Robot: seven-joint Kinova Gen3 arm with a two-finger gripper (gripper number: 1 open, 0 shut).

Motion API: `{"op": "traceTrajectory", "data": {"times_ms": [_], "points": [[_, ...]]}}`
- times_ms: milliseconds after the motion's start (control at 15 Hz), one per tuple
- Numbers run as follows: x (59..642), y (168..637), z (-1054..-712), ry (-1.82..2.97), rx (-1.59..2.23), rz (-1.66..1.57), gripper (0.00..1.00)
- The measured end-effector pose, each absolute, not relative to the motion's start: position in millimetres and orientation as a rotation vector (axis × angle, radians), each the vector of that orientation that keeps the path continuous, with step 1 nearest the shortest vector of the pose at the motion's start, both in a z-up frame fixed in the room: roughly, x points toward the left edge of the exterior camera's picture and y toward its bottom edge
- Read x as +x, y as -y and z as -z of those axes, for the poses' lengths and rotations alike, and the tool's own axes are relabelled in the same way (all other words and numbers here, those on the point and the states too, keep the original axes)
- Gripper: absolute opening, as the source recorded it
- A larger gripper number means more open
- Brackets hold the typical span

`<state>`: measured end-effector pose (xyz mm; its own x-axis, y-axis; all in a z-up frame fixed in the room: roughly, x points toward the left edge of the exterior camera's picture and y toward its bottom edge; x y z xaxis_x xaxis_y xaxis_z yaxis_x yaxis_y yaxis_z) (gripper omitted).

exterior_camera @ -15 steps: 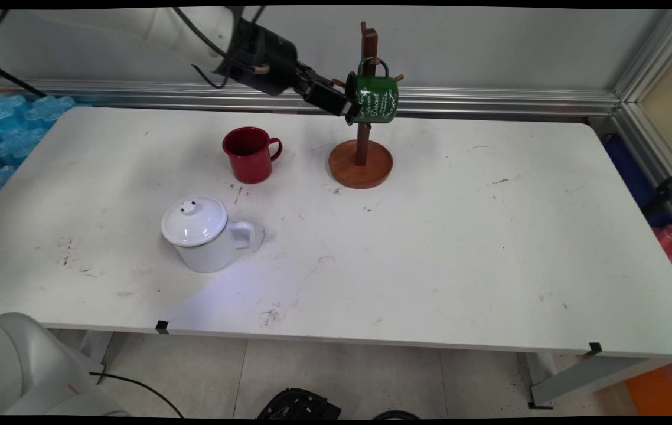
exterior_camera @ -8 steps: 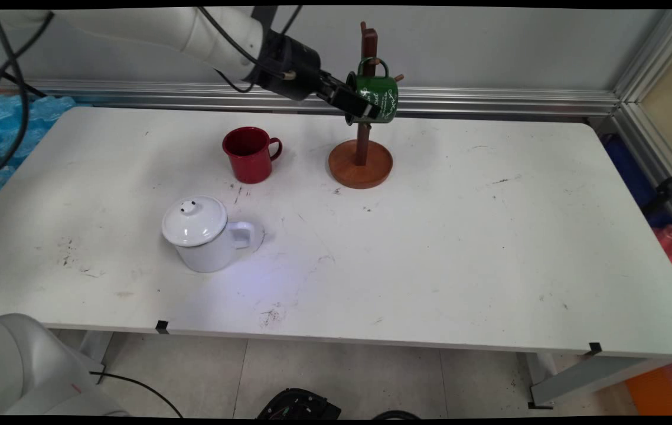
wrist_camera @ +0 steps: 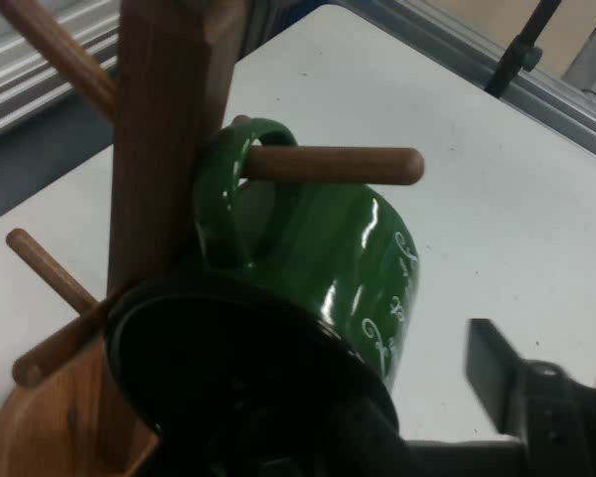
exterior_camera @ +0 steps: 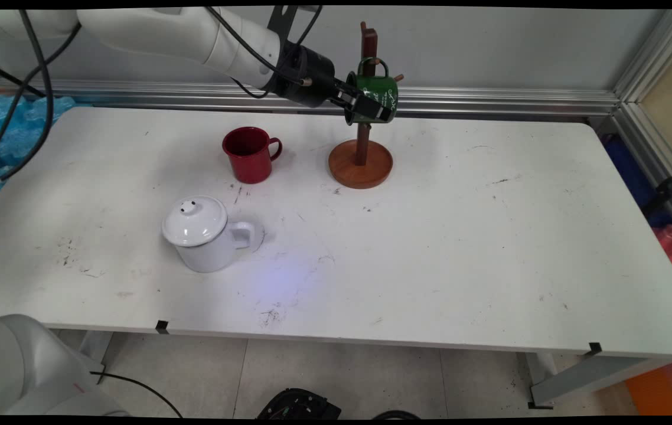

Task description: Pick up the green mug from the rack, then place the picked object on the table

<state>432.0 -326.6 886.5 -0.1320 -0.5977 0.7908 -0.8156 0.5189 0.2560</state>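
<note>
A green enamel mug (exterior_camera: 384,94) with white lettering hangs by its handle on a peg (wrist_camera: 328,165) of the wooden mug tree (exterior_camera: 361,165). My gripper (exterior_camera: 369,108) reaches in from the left and sits open at the mug's mouth. It straddles the rim. One finger (wrist_camera: 497,370) lies outside the green mug (wrist_camera: 328,248), a small gap off its wall. The other is lost in the mug's dark inside. The tree's post (wrist_camera: 164,149) stands just left of the mug in the hand view.
A red mug (exterior_camera: 249,154) stands left of the tree's round base. A white lidded pot (exterior_camera: 203,232) sits nearer the front left. Aluminium rails run along the table's back and right edges. Blue padding (exterior_camera: 11,127) lies off the left end.
The gripper has slid right along the back of the table, from just left of the green mug to over its rim. The mug still hangs on its peg.
</note>
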Motion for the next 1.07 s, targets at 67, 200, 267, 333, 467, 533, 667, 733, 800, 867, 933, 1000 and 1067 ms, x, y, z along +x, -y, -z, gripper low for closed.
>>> {"op": "traceTrajectory", "data": {"times_ms": [67, 200, 267, 333, 467, 533, 667, 733, 800, 867, 933, 1000, 1067], "points": [[431.8, 327.7, -885.0, 1.827, 1.178, -0.292, 0.0], [432.3, 328.7, -882.4, 1.821, 1.185, -0.288, 0.0], [433.1, 329.1, -881.4, 1.819, 1.189, -0.288, 0.0], [434.3, 329.3, -880.8, 1.816, 1.191, -0.288, 0.0], [437.6, 329.3, -879.7, 1.814, 1.198, -0.289, 0.0], [439.1, 329.2, -879.6, 1.814, 1.199, -0.29, 0.0], [441.1, 328.4, -880.4, 1.816, 1.196, -0.289, 0.0], [441.6, 327.8, -881.1, 1.817, 1.194, -0.288, 0.0], [441.6, 327.5, -881.7, 1.818, 1.191, -0.287, 0.0], [441.5, 326.7, -883.0, 1.82, 1.186, -0.284, 0.0], [441.0, 326.1, -884.5, 1.821, 1.179, -0.282, 0.0], [440.2, 325.3, -886.7, 1.822, 1.171, -0.28, 0.0], [439.0, 324.8, -888.8, 1.823, 1.163, -0.278, 0.0]]}}
